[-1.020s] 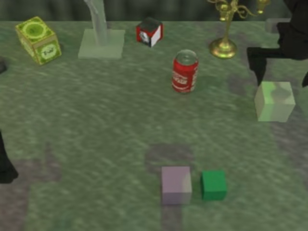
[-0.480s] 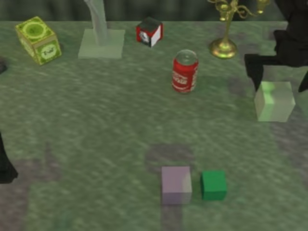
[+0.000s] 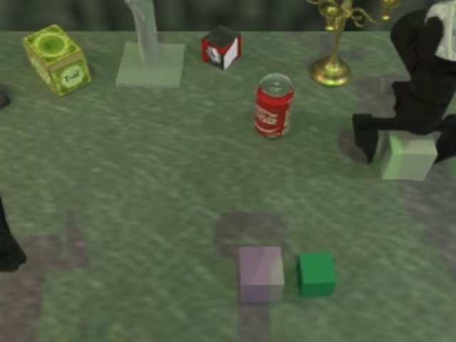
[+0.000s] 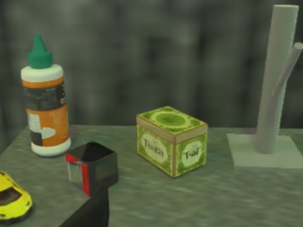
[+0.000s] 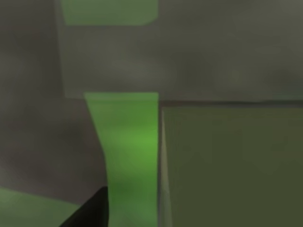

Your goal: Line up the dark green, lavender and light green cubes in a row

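Note:
The light green cube [image 3: 410, 160] rests on the table at the right, and it fills much of the right wrist view as a shaded face [image 5: 227, 165]. My right gripper [image 3: 407, 146] is down over it and open, one dark finger on each side of the cube; one fingertip [image 5: 92, 213] shows beside the cube. Near the front middle, the lavender cube [image 3: 261, 273] and the smaller dark green cube [image 3: 316, 273] sit side by side with a small gap between them. My left arm [image 3: 7, 249] is parked at the left edge, gripper open and empty.
Along the back stand a yellow-green printed box [image 3: 57, 58], a white stand [image 3: 149, 64], a red, black and white printed cube [image 3: 221, 47], a red can [image 3: 274, 105] and a gold candelabra [image 3: 331, 68]. The left wrist view shows a bottle [image 4: 45, 109] and a yellow toy car [image 4: 12, 201].
My right gripper has come down and forward over the light green cube, so its fingers now flank it. The cubes and the left arm have not moved.

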